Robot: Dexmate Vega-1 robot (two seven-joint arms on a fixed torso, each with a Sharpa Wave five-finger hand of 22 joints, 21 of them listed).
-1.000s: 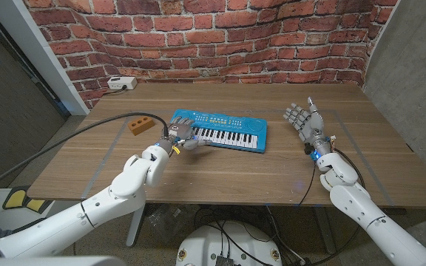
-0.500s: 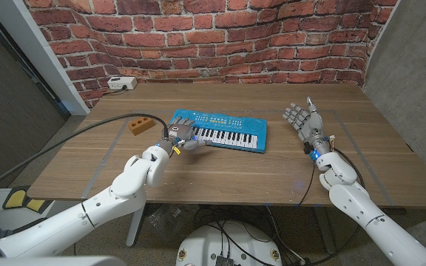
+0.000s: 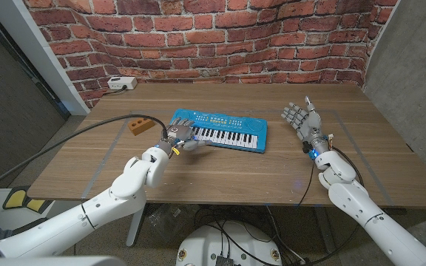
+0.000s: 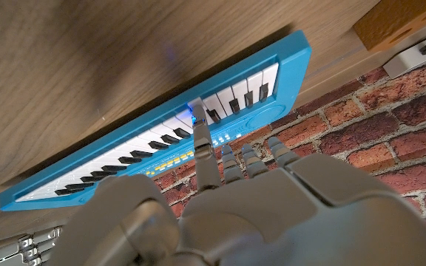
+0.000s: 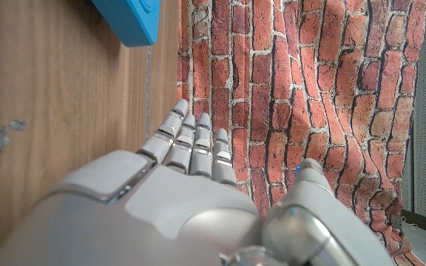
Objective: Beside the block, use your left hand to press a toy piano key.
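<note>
Table [image 3: 220, 166] of brown wood carries everything, with a brick wall [image 3: 198, 37] behind it. Toy piano [image 3: 220, 131], blue with black and white keys, lies near the table's middle; the orange-brown block [image 3: 140, 125] sits just beside its left end, apart from it. Left hand [image 3: 182, 137] is at the piano's left end over the keys; in the left wrist view one finger [image 4: 200, 129] reaches out to a white key near that end, tip on or just above it, while the other fingers are stretched out forward and hold nothing. Against the pictures of one second and half a second ago, almost nothing has moved: left hand in the same spot, piano and block unshifted. Judgement: the press is at or very near contact, not clearly finished. Right hand [image 3: 302, 118] stands upright off to the right, fingers apart, holding nothing, unchanged. No brand or writing legible; panel markings on the piano too small to read.
</note>
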